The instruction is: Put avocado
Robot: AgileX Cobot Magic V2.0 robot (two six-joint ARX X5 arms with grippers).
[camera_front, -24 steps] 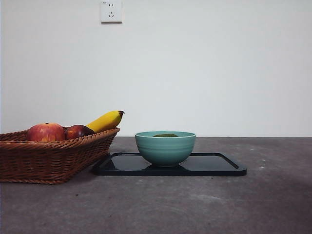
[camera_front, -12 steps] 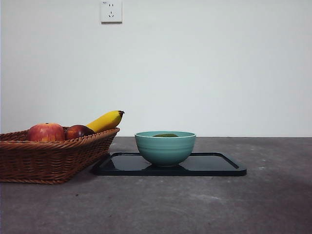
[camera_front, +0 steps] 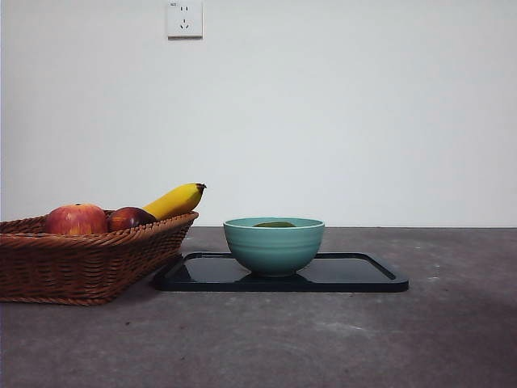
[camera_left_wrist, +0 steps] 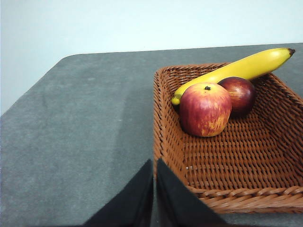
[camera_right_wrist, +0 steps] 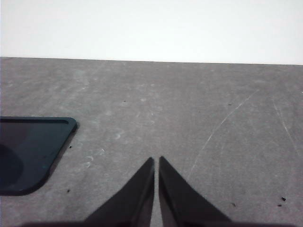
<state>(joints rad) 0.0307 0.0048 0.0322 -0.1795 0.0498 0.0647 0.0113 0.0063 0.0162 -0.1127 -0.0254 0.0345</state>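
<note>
**Avocado lies in the bowl, both grippers clenched on nothing**

We see only the top of the dark green avocado (camera_front: 275, 224), showing just over the rim of the round teal ceramic bowl (camera_front: 274, 246). That bowl stands on a flat black rectangular tray (camera_front: 363, 275). Just beside the bowl sits a brown woven wicker basket (camera_front: 81, 263) holding two red apples (camera_front: 77, 219) and a yellow banana (camera_front: 175, 200). We find no readable writing. The table (camera_front: 323, 339) is grey and scuffed; behind the bowl, a white wall carries a white socket (camera_front: 184, 18). The left gripper (camera_left_wrist: 154, 163) hangs by the basket's rim, the right gripper (camera_right_wrist: 156, 161) near the tray's corner, each empty and pressed closed.
</note>
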